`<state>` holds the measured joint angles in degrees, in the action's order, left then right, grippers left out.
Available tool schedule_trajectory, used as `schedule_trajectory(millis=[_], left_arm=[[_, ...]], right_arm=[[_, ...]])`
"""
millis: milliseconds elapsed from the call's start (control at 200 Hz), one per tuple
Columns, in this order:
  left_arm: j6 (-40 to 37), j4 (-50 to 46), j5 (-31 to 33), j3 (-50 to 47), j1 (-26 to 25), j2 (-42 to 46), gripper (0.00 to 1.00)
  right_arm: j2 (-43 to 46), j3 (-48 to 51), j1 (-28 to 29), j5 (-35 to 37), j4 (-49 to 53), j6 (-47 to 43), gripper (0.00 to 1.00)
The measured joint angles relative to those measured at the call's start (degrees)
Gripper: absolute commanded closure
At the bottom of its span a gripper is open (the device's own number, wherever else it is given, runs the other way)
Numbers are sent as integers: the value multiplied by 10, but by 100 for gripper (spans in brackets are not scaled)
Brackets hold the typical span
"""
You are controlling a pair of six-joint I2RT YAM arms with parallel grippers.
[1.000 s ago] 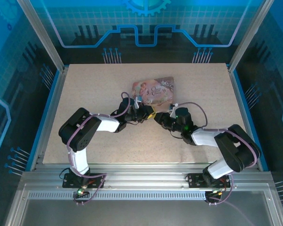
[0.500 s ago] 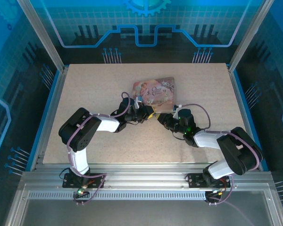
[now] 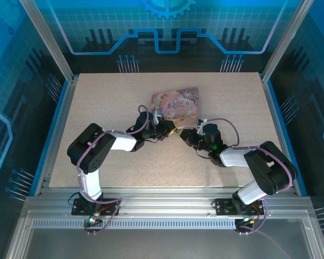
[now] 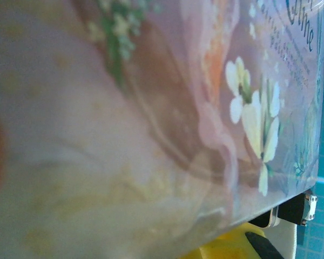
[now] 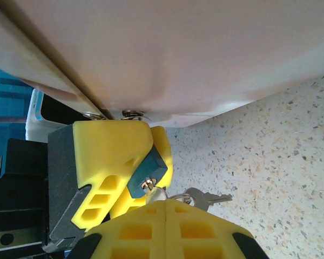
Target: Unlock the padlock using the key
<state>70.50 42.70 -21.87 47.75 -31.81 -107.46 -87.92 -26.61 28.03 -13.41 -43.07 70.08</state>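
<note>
While left end effector [image 5: 141,157] clamps padlock [image 5: 144,175], right end effector [image 5: 166,217] beneath, pinching key [image 5: 149,186]

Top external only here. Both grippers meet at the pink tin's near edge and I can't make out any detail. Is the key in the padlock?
Observer: Yes. The right wrist view shows the key seated in the keyway of the padlock.
Operator: Who's holding the lock?
Observer: The left gripper. Its yellow fingers clamp the padlock from both sides.
Operator: Right side?
Observer: The right gripper looks shut on the key's head. A second key sticks out from the ring beside it.
</note>
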Motion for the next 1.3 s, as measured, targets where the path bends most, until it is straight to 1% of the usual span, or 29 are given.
schedule_trajectory(millis=[175, 315, 355, 400, 435, 565, 785, 991, 1151, 1301], left_arm=[[-1, 11, 13, 0, 0, -6, 94], [-1, 11, 20, 0, 0, -6, 93], [-2, 11, 20, 0, 0, -6, 93], [-4, 9, 20, 0, 0, -6, 93], [-5, 7, 19, 0, 0, -6, 93], [-10, -23, 10, 2, -3, 6, 92], [-38, -160, 10, 36, -14, 30, 91], [-62, -261, 31, 67, -27, 38, 91], [-64, -296, 43, 84, -34, 39, 90], [-64, -321, 47, 102, -37, 39, 90]], right_arm=[[-14, -12, -3, -2, 2, 6, 98], [-18, -15, -4, -3, 2, 6, 89], [-18, -16, -4, -4, 5, 3, 85], [-16, -18, -3, -4, 14, 0, 80], [-10, -20, -3, -4, 29, -7, 77], [30, -28, -3, -5, 110, -47, 75], [107, -65, -3, 15, 295, -148, 75], [121, -99, -3, 45, 421, -237, 75], [122, -106, 1, 60, 466, -304, 64], [122, -108, 21, 69, 483, -364, 53]])
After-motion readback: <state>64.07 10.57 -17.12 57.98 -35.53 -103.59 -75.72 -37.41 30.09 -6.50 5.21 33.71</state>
